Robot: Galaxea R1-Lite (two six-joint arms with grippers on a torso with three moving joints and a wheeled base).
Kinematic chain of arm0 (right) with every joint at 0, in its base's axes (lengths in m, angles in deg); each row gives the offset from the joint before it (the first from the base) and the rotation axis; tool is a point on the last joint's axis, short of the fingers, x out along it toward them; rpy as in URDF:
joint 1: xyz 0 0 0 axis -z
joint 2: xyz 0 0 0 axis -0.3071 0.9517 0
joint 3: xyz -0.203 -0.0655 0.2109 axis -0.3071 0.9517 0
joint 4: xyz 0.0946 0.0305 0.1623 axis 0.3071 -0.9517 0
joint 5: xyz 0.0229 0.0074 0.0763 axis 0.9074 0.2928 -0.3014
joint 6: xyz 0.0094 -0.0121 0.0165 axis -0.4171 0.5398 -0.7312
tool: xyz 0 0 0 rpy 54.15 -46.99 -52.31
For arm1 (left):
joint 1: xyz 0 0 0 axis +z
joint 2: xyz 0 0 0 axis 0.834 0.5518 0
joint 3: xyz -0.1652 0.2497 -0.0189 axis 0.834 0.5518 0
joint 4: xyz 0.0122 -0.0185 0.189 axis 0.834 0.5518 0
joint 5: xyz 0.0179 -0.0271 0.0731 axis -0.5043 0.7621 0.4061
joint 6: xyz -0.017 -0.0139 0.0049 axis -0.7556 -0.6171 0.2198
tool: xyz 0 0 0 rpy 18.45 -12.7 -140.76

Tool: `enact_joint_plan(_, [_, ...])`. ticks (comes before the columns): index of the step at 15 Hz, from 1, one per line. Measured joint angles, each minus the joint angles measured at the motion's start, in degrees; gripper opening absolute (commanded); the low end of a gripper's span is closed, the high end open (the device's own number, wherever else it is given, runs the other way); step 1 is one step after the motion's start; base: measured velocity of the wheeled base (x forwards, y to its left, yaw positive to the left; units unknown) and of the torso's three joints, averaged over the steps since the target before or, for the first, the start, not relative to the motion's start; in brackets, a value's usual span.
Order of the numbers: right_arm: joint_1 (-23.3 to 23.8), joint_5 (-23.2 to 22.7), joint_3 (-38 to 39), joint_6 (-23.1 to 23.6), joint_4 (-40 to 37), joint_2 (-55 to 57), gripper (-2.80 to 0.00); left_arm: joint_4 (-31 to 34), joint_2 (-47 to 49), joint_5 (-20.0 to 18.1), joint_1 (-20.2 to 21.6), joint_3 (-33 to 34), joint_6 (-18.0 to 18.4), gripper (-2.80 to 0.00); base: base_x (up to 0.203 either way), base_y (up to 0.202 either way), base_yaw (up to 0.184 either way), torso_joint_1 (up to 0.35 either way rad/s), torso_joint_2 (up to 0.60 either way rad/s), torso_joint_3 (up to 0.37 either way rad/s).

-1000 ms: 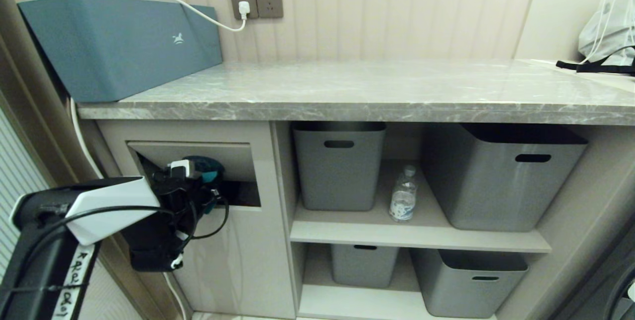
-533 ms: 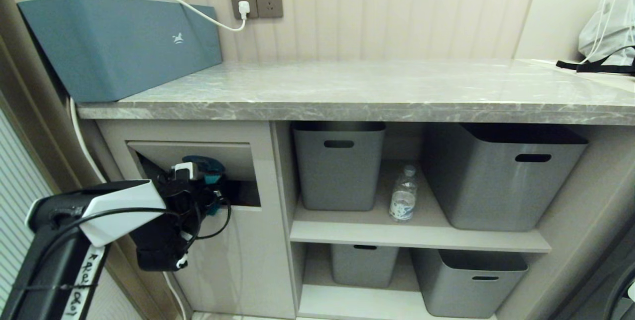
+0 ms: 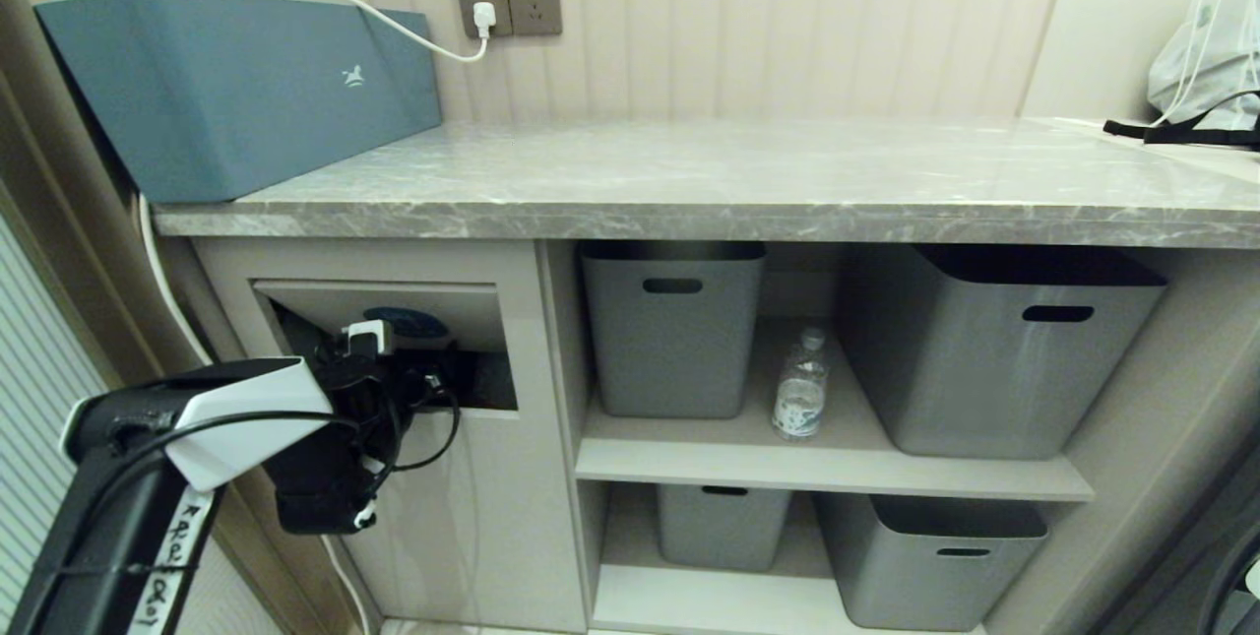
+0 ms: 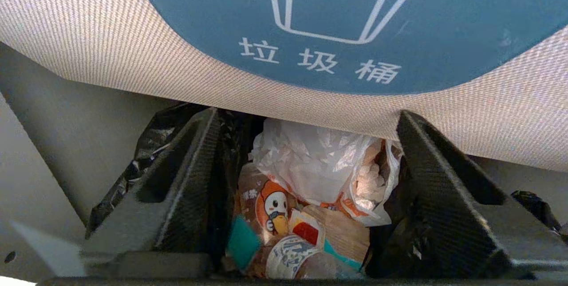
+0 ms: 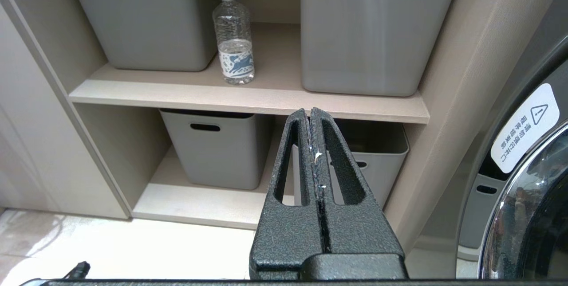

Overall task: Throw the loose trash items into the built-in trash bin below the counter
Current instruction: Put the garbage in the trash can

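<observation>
While the left claw [image 4: 306,175] holds the tilting flap [image 4: 133,46] pushed inward, its jaws stand apart and empty, so the turquoise strip [image 4: 242,241] lies on the rubbish inside. The water bottle [image 3: 800,387] stands on the shelf [image 3: 689,453] between grey tubs [image 3: 672,330]. The right claw [image 5: 314,144] is closed.

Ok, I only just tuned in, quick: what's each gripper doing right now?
Left gripper: open, empty, at the trash bin flap opening.
Right gripper: shut, holding nothing, parked low facing the shelves.
</observation>
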Motion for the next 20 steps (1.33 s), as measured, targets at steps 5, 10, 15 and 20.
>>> enact_joint_plan(5, [0.0,0.0,0.0,0.0,0.0,0.0,-2.8,0.0,-1.3,0.4,-0.4,2.7,0.0,0.0,0.0,0.0,0.0,0.0,0.0,0.0])
enact_joint_plan(10, [0.0,0.0,0.0,0.0,0.0,0.0,-2.8,0.0,-11.0,4.8,-4.7,16.8,-2.9,0.0,0.0,0.0,0.0,0.0,0.0,0.0])
enact_joint_plan(15, [0.0,0.0,0.0,0.0,0.0,0.0,-2.8,0.0,-23.8,5.9,-8.3,30.5,-3.8,-2.8,0.0,0.0,0.0,0.0,0.0,0.0])
enact_joint_plan(20, [0.0,0.0,0.0,0.0,0.0,0.0,-2.8,0.0,-37.3,8.9,-24.3,45.2,-5.6,-2.8,0.0,0.0,0.0,0.0,0.0,0.0])
